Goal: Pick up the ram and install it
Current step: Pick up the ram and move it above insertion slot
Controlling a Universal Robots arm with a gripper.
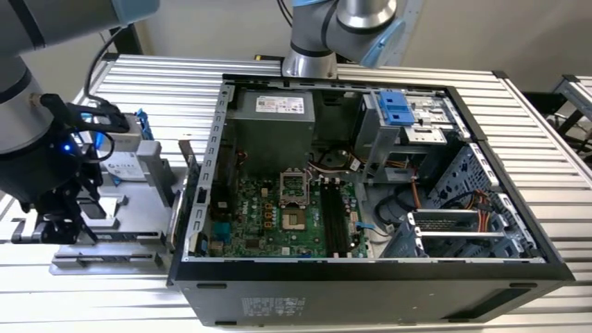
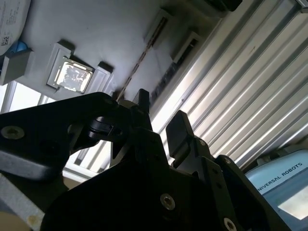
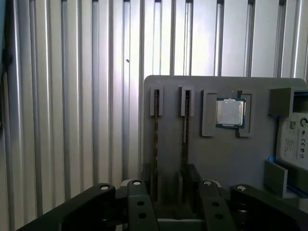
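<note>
One black tool [image 1: 57,225] hangs at the exterior view's left, low over a grey plastic tray [image 1: 111,239]. The tray sits on the ribbed aluminium tabletop [image 1: 157,76] beside an open black computer case [image 1: 370,288]. Inside the case lies a green motherboard [image 1: 268,215], and on the tray stands a boxy silver hard drive [image 1: 125,165] with a blue bracket. In the first wrist view the tray is a flat matte slab with two narrow grooves, each holding one thin stick on edge, so two in all: the first ram stick [image 3: 156,144] and, just beside it, the second ram stick [image 3: 185,139] (both seen as dark slivers). One square, shiny processor chip [image 3: 230,112] rests in its own recess near them. The tool's two blocky fingers [image 3: 193,180] stand apart, released, at the near end of the grooves; whether they touch a stick I cannot tell. In the second wrist view the two fingers are parted with light showing in the gap and nothing clamped, and one stick's edge runs as a thin line up to one fingertip.
</note>
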